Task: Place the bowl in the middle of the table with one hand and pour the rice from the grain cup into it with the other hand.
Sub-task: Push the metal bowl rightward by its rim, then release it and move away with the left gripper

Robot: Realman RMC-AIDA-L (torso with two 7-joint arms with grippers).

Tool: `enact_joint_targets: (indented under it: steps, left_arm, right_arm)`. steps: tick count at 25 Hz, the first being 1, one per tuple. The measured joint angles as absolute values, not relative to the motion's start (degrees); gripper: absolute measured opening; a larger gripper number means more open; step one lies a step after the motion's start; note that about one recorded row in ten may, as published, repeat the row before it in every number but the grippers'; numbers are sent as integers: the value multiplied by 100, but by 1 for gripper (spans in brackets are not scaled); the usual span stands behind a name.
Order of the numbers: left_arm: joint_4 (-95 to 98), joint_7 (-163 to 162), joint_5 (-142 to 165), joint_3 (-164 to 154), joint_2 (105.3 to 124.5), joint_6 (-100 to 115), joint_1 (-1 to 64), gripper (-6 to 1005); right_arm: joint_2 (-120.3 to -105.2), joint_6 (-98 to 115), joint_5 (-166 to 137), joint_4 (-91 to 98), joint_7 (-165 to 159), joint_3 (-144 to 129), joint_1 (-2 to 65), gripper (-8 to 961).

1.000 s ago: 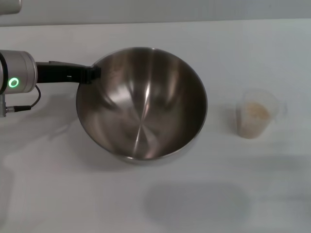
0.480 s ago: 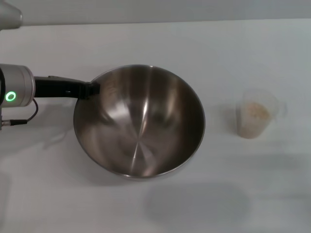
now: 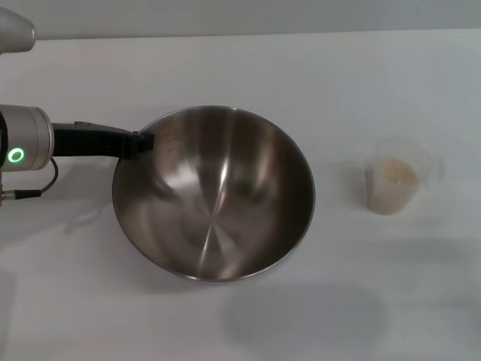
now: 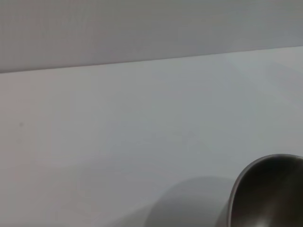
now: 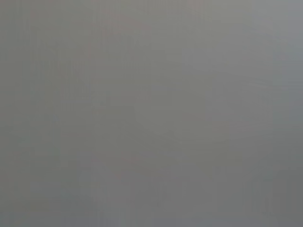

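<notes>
The large steel bowl [image 3: 213, 192] is near the middle of the white table [image 3: 248, 68], tilted a little toward me. My left gripper [image 3: 143, 141] reaches in from the left and is shut on the bowl's left rim. The bowl's edge also shows in the left wrist view [image 4: 267, 191]. The clear grain cup [image 3: 394, 177] stands upright to the right of the bowl, apart from it, with pale rice [image 3: 396, 173] inside. My right gripper is out of view; its wrist view shows only plain grey.
The table's far edge [image 3: 248, 33] meets a grey wall. White tabletop lies between the bowl and the cup, and in front of both.
My left gripper has brought the bowl toward me and slightly left, and lower toward the table. The cup has not moved.
</notes>
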State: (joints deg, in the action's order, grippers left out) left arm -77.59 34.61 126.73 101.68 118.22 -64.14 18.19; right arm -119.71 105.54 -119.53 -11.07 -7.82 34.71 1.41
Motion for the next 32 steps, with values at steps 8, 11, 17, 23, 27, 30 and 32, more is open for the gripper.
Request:
enact_joint_targets:
  steps: [8,11,17,23,27,30,32]
  left_arm:
    - [-7709,3559,12665,10161,11835,-6366,1802,43]
    - [-7690,3575,12664,10160,11837,-6362,1801,43]
    - [-7666,3590,12664,10141,11848,-6323,1801,42]
    - [-7590,3648,12663,10094,11851,-6251,1796,42]
    - [-7536,3651,12659,10089,11847,-6226,1822,42]
    - [-7534,3662,12645,10089,11835,-6254,1843,42]
    - [-7533,3695,12642,10089,11829,-6265,1864,42]
  right_arm:
    - [-11972,10556,-11955,-1108,-782,3471,141,802]
    - [-11977,10556,-11955,-1114,-782,3471,140,802]
    - [-11980,10556,-11956,-1116,-782,3472,134,802]
    - [-11980,10556,-11959,-1116,-782,3471,141,802]
    - [-11980,10556,-11962,-1120,-782,3472,141,802]
    - [-11980,10556,-11962,-1125,-782,3471,141,802]
    - [-11980,10556,-11962,-1125,-782,3472,141,802]
